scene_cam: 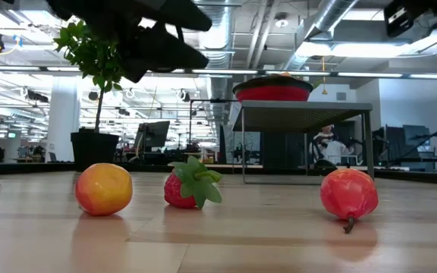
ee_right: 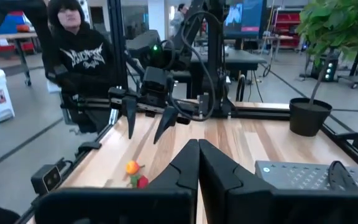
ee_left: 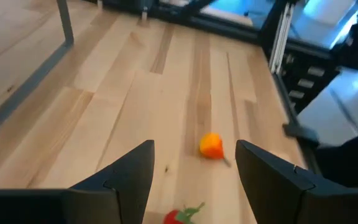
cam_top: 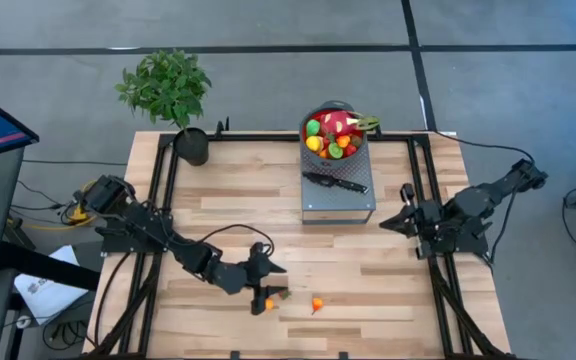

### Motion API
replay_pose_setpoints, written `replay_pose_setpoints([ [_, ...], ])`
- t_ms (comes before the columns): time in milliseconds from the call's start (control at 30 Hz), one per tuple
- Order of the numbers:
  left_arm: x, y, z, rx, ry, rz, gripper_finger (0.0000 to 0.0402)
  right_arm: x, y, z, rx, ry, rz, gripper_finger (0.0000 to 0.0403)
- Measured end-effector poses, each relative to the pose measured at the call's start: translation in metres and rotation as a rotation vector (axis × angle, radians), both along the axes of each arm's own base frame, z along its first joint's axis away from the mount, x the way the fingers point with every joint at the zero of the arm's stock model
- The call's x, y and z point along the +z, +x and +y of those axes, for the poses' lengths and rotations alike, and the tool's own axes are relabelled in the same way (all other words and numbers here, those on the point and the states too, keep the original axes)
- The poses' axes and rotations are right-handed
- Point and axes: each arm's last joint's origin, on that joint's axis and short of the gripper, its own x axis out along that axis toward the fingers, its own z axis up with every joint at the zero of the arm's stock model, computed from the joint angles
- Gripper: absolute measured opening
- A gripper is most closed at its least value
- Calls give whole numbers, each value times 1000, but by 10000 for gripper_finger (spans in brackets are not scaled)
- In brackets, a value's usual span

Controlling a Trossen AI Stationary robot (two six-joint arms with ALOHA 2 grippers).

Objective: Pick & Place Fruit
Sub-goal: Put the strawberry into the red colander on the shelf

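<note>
Orange-yellow and red, three loose toy fruits lie on the near part of the wooden table [cam_top: 368,260]: a small orange fruit [cam_top: 258,304] and a strawberry [cam_top: 280,295] just beside each other, and a reddish fruit [cam_top: 317,304] a little to their right. Directly above the first two hangs the left gripper [cam_top: 264,280], fingers [ee_left: 129,177] spread and holding nothing. Farther back, the red bowl [cam_top: 335,133] of fruit and a black-handled knife [cam_top: 334,182] sit on a grey stand [cam_top: 338,200], while the right gripper [cam_top: 400,218] waits clenched and empty at the table's right edge.

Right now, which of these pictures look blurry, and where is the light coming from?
Left wrist view: soft throughout, the orange fruit and strawberry smeared. Low view: sharp on the fruits, the arm overhead a dark silhouette against bright ceiling lights. High view: even light, faint shadows. Right wrist view: its own gripper close up and soft.
</note>
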Motion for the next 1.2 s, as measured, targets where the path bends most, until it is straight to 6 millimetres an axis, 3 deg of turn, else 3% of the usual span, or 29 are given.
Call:
replay_pose_setpoints([
  [333, 29, 16, -14, -25, -6, -94, 218, -3, -12, -7, 0, 18, -70, 0],
  [633, -2, 43, -31, -73, 18, -19, 218, -1, -17, -10, 0, 25, -100, 0],
  [900, -7, 40, -26, -66, 59, 56, 218, -2, -17, -9, 0, 18, -87, 0],
  [1200, -31, 26, -20, -48, 60, 136, 218, -3, -17, -9, 0, 18, -79, 0],
])
